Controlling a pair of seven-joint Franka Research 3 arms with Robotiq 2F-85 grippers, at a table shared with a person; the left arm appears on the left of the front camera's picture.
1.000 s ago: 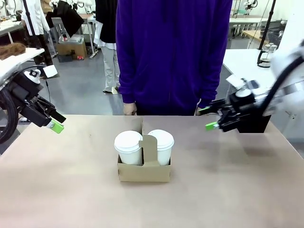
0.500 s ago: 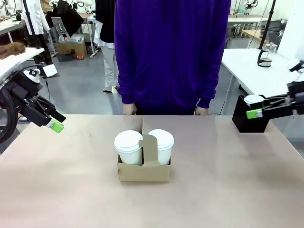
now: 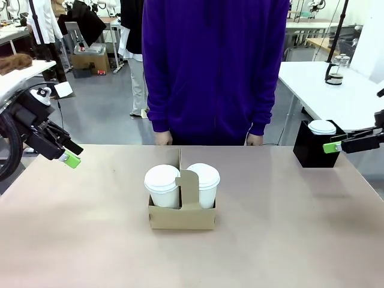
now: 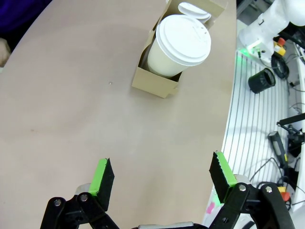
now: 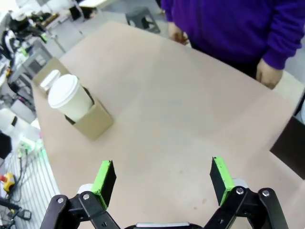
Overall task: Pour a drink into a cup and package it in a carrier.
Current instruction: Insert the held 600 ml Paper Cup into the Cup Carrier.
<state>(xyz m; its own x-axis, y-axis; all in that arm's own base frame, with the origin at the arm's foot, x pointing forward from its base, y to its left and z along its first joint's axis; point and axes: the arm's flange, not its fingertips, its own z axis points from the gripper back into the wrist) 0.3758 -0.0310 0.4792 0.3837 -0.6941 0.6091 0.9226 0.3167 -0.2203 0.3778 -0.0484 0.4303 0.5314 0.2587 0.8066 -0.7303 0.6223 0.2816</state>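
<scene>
Front view: brown carrier (image 3: 182, 213) sits mid-table, two lidded white cups in it, left cup (image 3: 162, 185) and right cup (image 3: 203, 184), handle tab upright between them. Person in a purple top (image 3: 213, 66) stands at the far edge, both hands resting at the table's far rim. A black box (image 3: 313, 147) stands at the far right corner with white cup (image 3: 322, 127) lids stacked in it. A glass pitcher (image 3: 336, 71) stands on a white table far right, well apart from the carrier.

Left gripper (image 3: 68, 155) hangs over the left table edge, right gripper (image 3: 341, 144) at the far right, just beside the black box; finger spread hard to judge from this angle.

Left wrist view: fingers (image 4: 103, 177) spread wide, nothing between them, bare table below; carrier (image 4: 159, 82) seen end-on, near cup hiding most of the other.

Right wrist view: green pads (image 5: 105, 178) likewise wide apart and empty; carrier (image 5: 93, 120) far left; the person's hand (image 5: 269, 74) at the table edge, sleeve above it. Nothing stands between either gripper and the carrier.
</scene>
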